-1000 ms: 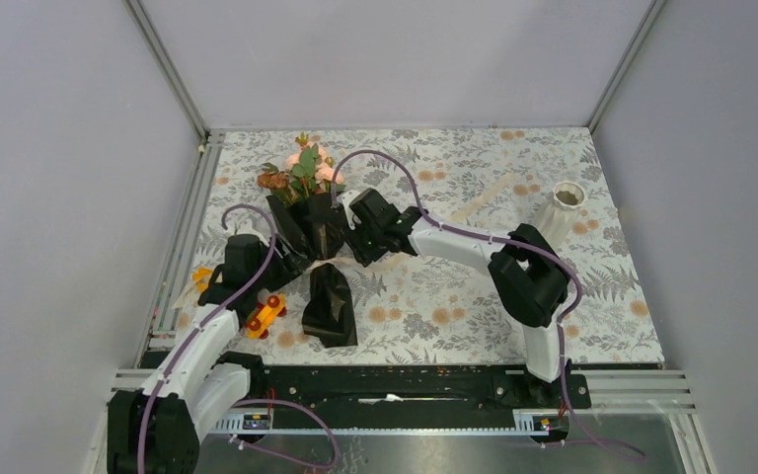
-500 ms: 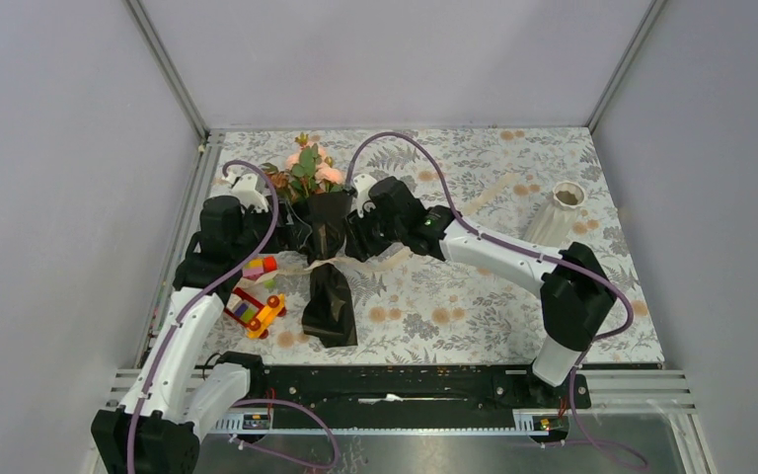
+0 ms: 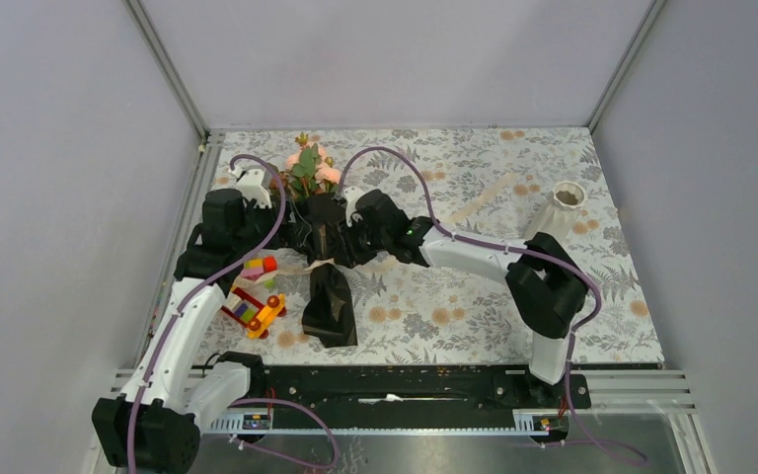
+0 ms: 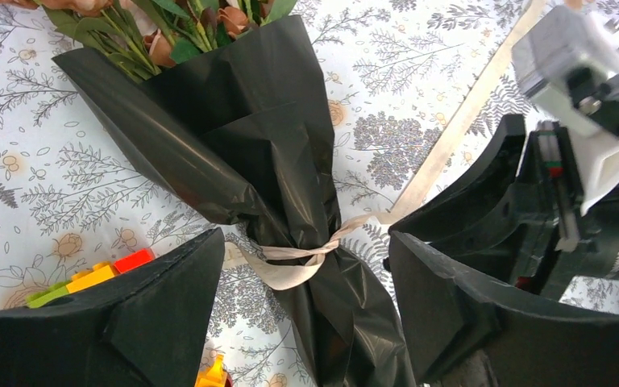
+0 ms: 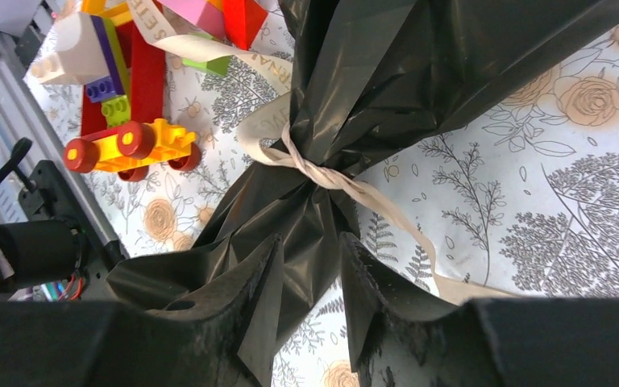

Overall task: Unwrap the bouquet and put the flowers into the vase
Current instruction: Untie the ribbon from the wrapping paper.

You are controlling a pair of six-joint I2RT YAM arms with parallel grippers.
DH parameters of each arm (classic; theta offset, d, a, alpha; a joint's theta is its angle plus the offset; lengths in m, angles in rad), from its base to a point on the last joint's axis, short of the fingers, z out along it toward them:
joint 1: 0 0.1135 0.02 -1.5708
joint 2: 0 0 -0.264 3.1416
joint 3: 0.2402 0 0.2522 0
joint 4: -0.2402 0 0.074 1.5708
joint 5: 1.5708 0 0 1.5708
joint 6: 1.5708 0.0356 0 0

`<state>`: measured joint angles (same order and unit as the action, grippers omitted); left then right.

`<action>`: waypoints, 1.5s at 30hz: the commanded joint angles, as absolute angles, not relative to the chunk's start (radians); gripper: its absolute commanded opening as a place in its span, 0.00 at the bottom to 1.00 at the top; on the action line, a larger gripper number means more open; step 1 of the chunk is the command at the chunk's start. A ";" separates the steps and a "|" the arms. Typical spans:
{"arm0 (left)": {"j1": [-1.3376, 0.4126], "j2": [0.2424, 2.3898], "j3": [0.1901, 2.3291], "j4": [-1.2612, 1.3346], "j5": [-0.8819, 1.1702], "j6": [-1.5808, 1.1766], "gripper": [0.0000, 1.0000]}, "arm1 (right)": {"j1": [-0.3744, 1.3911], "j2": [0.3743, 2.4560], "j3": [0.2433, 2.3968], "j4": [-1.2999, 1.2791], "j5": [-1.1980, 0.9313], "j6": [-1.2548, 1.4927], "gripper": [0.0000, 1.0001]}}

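Observation:
The bouquet (image 3: pixel 324 225) lies on the floral table cloth, its black wrapping (image 4: pixel 274 161) tied at the neck by a cream ribbon (image 4: pixel 302 256). The flowers (image 3: pixel 306 166), peach-pink with green leaves, show at its far mouth. My left gripper (image 4: pixel 306 310) is open wide, its fingers hovering above the wrapping without touching it. From the other side, my right gripper (image 5: pixel 313 242) hovers part open near the knot, holding nothing. The white ribbed vase (image 3: pixel 560 211) stands upright at the far right, apart from both arms.
A colourful toy-block car (image 3: pixel 254 308) sits left of the bouquet's tail, close to my left arm, and shows again as the car (image 5: pixel 129 145) beyond the knot. A long loose end of ribbon (image 4: pixel 467 121) trails right. A metal rail (image 3: pixel 186 232) edges the left side.
My left arm swung up from beside the toy car to the bouquet's neck and opened wide. My right gripper closed a little but stayed part open, and its elbow shifted.

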<state>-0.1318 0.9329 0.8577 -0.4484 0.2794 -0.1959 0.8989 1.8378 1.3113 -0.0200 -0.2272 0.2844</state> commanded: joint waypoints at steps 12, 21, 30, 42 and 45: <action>-0.127 0.915 0.851 -0.406 0.197 -0.244 0.80 | 0.933 1.946 1.346 0.138 -0.151 0.301 0.37; -0.127 0.885 0.838 -0.411 0.183 -0.244 0.80 | 0.950 1.940 1.302 0.171 -0.134 0.299 0.38; -0.126 0.887 0.838 -0.414 0.183 -0.244 0.80 | 0.960 1.945 1.292 0.172 -0.111 0.278 0.35; -0.126 0.902 0.842 -0.420 0.183 -0.244 0.80 | 0.960 1.977 1.316 0.175 -0.116 0.265 0.31; -0.125 0.905 0.842 -0.420 0.183 -0.244 0.80 | 0.960 1.983 1.319 0.181 -0.117 0.263 0.31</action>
<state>-0.1318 0.9039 0.8406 -0.4549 0.2005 -0.2367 0.9501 1.9682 1.2953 0.1268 -0.1223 0.2836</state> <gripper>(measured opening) 0.799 0.311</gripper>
